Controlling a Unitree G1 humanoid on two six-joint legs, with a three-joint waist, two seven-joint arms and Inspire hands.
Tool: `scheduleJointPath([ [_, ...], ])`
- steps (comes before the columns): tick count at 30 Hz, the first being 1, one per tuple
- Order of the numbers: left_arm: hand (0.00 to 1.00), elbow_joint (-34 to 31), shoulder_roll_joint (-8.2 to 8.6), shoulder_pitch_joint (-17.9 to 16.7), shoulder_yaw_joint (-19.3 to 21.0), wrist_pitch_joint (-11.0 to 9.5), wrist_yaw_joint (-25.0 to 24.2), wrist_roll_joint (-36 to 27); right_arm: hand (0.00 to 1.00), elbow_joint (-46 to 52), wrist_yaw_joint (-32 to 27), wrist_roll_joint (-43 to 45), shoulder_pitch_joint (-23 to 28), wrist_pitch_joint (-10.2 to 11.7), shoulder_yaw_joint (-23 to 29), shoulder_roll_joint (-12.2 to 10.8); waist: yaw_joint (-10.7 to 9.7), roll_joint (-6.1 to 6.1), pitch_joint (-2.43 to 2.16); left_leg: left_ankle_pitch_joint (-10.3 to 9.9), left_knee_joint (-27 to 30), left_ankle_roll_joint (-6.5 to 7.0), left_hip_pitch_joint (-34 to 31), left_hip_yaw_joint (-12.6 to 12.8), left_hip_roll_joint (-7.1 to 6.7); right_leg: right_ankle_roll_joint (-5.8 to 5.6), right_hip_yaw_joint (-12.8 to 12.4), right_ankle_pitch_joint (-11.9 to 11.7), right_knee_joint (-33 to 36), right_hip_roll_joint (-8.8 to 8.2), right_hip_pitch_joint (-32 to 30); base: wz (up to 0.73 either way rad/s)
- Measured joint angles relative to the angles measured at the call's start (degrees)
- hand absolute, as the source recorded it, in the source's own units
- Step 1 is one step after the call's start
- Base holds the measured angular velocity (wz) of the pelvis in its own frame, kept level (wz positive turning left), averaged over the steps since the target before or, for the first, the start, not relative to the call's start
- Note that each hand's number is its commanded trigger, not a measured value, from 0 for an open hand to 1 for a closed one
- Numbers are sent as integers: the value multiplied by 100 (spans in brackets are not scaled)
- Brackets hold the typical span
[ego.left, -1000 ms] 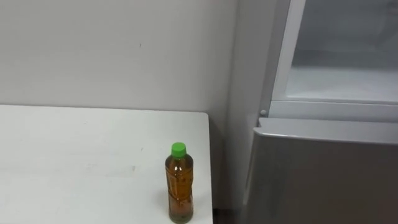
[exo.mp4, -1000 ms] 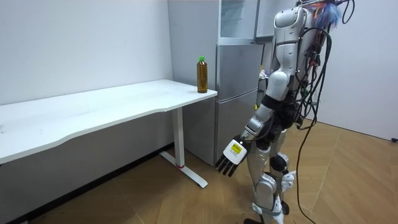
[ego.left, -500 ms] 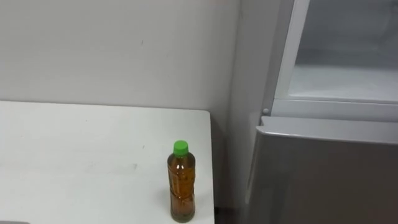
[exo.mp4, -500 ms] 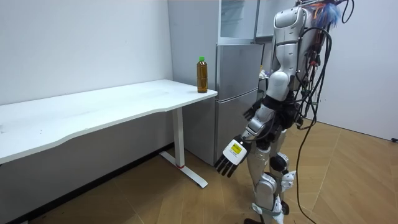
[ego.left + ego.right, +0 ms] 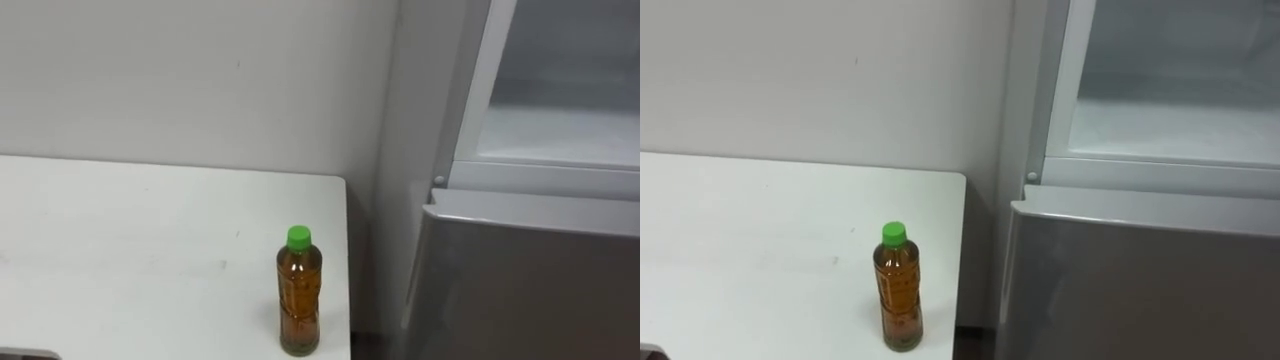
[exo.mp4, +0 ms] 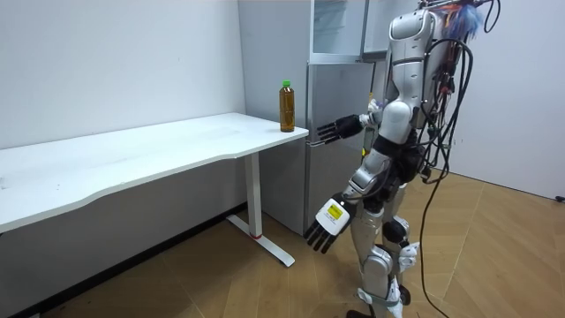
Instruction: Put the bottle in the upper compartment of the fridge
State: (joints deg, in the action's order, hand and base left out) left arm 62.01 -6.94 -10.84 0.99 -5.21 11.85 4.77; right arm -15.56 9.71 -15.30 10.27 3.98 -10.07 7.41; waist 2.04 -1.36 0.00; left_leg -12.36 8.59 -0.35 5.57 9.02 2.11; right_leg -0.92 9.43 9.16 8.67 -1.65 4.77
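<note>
- Nearest in the room view, low beside the thigh: left hand, fingers slack and nearly straight, released, nothing in it.
- Above it, raised to about bench height: right hand, fingers stretched out and spread, released, holding nothing. Pointed toward 10 o'clock at the bottle, apart from it, in front of the fridge's grey front.
- Upright stance on the wooden floor, close before the fridge at the bench's end.
- At 6 o'clock in the eye views: bottle, upright on the bench, amber liquid inside, green cap on top, touched by neither hand.
- Bottle's spot: close to the bench's 3 o'clock edge, near the front corner.
- White bench spreading from the bottle toward 9 o'clock and back toward 12 o'clock as far as the wall.
- At 3 o'clock of the bottle, just beside the bench edge with a narrow dark gap between: fridge, its lower door grey and closed.
- At 1 o'clock of the bottle, above that door: upper compartment, open, pale interior and white frame in sight.
- Farthest, at 12 o'clock: plain light wall behind bench and fridge.
</note>
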Motion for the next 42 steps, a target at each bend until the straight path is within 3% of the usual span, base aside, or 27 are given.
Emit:
scheduleJointPath([
  [3, 0, 2, -32, -20, -2, 85, 0, 122, 0, 358, 70, -8, 4, -116, -6, 39, 1, 7, -29, 1, 5, 0, 10, 9, 2, 2, -5, -1, 5, 1, 6, 0],
  [7, 0, 28, -80, -122, -2, 170, 44, 253, 0, 1067, 129, -66, -2, -159, 1, 147, 8, 33, -23, 2, 17, -1, 32, 6, 2, 5, -7, -3, 5, 2, 25, 0],
  [23, 0, 37, -47, -247, -30, 651, 67, 1116, 0, 2056, 426, -65, -150, -296, 8, 224, 172, -38, -7, 1, 10, -1, 55, -16, 2, 7, -8, -4, 18, 0, 43, 0],
  [28, 0, 72, -63, -243, 5, 680, -31, 1125, 0, 2379, 626, -63, -345, -296, 28, 229, 188, -111, 35, 1, 10, -1, 94, -26, 6, 7, -4, -4, 17, 2, 90, 0],
  [42, 0, 324, -89, -96, 2, 782, -270, 1175, 0, 3053, 570, -59, -599, -338, 72, 261, 258, -141, 13, 0, 47, -1, -11, -28, 10, 8, 0, -5, 30, -1, 2, 0],
])
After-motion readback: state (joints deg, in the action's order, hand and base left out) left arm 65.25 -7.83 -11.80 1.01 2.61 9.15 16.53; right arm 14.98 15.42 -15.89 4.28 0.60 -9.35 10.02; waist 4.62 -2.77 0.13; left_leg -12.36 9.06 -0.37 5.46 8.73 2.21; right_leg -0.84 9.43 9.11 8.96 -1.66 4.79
